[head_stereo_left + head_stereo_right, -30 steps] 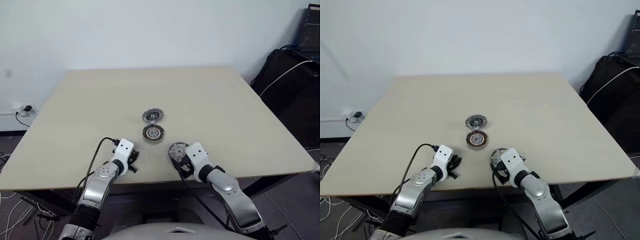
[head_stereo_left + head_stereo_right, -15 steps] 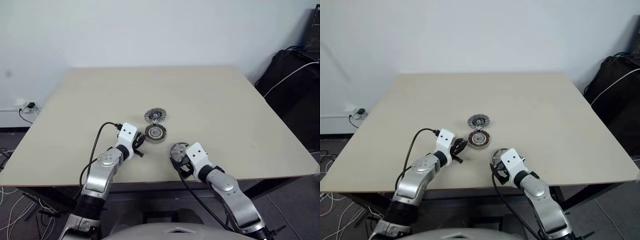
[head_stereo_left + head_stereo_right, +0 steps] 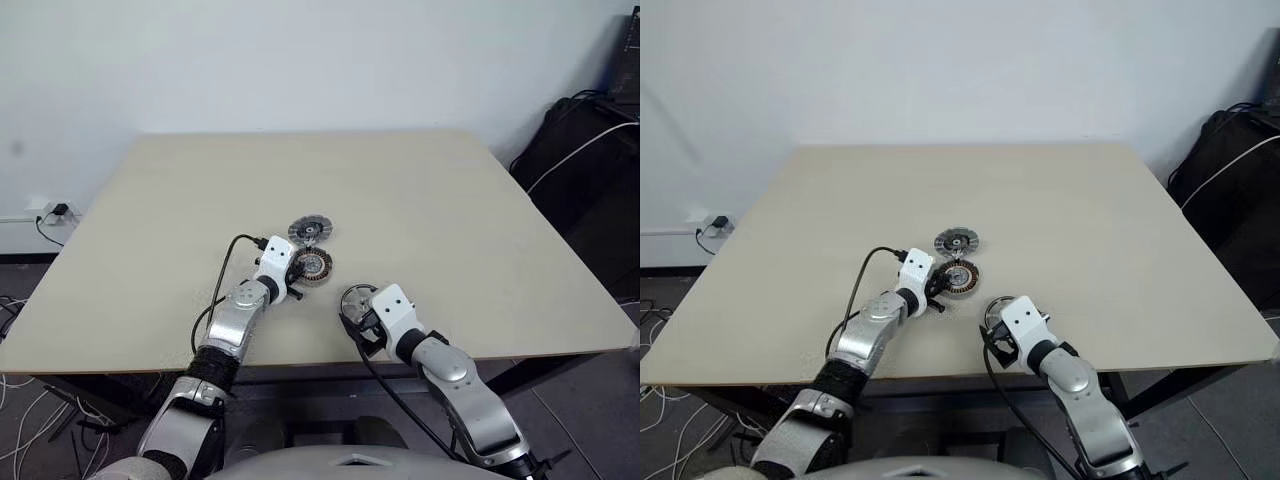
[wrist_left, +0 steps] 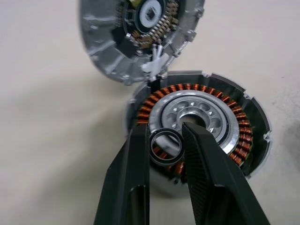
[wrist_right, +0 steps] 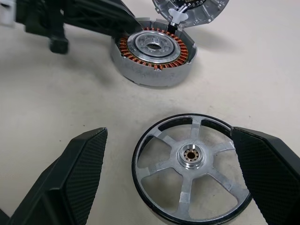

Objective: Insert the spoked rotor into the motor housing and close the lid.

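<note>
Over the motor housing (image 4: pixel 197 136), left hand (image 4: pixel 165 140) pinches what looks like a small ring (image 4: pixel 165 146); right hand (image 5: pixel 171 154) gapes, empty.

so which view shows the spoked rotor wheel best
The right wrist view: the silver six-spoke rotor wheel with a dark rim lies flat on the beige table, seen whole between the right claw's open fingers. The head views show it small, partly behind that claw.

Left end effector (image 3: pixel 936 288) at motor housing (image 3: pixel 959 277)
</note>
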You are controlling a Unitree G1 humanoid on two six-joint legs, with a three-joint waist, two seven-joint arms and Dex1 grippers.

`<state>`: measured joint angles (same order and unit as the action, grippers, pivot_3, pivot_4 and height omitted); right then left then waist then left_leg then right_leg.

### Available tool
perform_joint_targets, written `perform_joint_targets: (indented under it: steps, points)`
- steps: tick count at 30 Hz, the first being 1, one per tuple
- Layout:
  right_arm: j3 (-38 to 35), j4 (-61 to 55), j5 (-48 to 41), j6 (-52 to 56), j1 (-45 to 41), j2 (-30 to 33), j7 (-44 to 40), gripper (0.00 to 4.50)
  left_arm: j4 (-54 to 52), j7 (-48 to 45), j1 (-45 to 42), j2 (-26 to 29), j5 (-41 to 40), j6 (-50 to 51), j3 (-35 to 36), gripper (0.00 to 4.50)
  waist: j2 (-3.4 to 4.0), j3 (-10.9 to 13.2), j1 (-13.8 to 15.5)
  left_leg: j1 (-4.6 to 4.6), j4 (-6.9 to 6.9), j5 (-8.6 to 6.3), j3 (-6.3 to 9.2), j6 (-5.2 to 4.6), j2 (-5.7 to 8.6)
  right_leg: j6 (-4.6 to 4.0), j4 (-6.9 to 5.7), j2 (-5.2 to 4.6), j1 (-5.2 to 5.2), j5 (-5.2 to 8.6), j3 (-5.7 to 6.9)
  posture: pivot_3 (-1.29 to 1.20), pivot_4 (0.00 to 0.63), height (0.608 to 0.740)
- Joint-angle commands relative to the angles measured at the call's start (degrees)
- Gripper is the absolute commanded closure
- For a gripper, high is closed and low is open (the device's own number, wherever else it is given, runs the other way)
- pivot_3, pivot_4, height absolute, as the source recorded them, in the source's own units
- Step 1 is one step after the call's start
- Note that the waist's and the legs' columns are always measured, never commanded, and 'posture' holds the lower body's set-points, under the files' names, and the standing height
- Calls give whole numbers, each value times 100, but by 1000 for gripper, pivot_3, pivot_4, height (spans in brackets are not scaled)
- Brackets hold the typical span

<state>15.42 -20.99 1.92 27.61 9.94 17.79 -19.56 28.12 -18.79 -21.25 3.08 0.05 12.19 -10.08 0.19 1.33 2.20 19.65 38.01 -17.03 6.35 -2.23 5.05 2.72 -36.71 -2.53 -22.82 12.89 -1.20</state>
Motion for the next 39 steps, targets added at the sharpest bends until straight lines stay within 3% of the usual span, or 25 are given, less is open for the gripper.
perform_joint_targets:
  steps: [1,16,17,20,24,27,32,36,39]
  points:
    - [-82,-210,25,-126,-58,-4,43,0,247,28,-324,-101,66,-353,3,3831,-2,2,-2,0,0,0,0,0,0,0,0,0,0,0,0,0,0,740]
    - [-59,-220,22,-142,-69,-50,108,0,1377,19,-834,-327,127,-617,97,3831,-14,9,-2,0,2,1,0,-3,1,2,-1,0,1,-1,5,0,0,740]
    - [-60,-223,21,-142,-66,-53,112,0,1386,12,-833,-329,124,-623,103,3096,-14,9,-2,0,3,1,0,-3,1,3,-2,0,1,-1,5,0,0,740]
    - [-61,-230,19,-146,-54,-54,116,0,1222,21,-760,-302,151,-683,92,2154,-14,9,-3,-1,4,1,0,-3,1,3,-2,0,2,-2,5,0,0,740]
    - [-69,-224,7,-151,-50,-51,110,0,687,-132,-541,-275,30,-712,113,2154,-14,9,-7,1,3,1,0,-3,0,2,-4,0,-1,-2,3,0,0,740]
    - [-73,-218,0,-154,-50,-44,99,0,96,-249,-252,-254,-88,-583,137,2796,-15,9,-7,3,3,2,0,-2,1,1,-3,-1,-2,-2,2,0,0,740]
    - [-51,-198,-12,-152,-98,-53,69,0,-833,-195,275,-136,-74,-379,118,4404,-14,9,-7,3,3,1,0,-3,0,1,-4,-1,-2,-2,-4,0,0,740]
    - [-90,-194,-149,-57,-216,-175,46,0,-1535,-114,763,-14,-115,-187,181,4481,-13,8,-15,1,4,2,0,-1,0,1,-8,0,-1,-2,-4,0,0,740]
    - [-119,-91,-158,145,-486,-320,116,572,-2068,-58,1273,145,-83,-189,197,4500,-10,8,-43,0,3,3,0,0,-3,0,-10,2,-2,-2,-9,0,0,740]
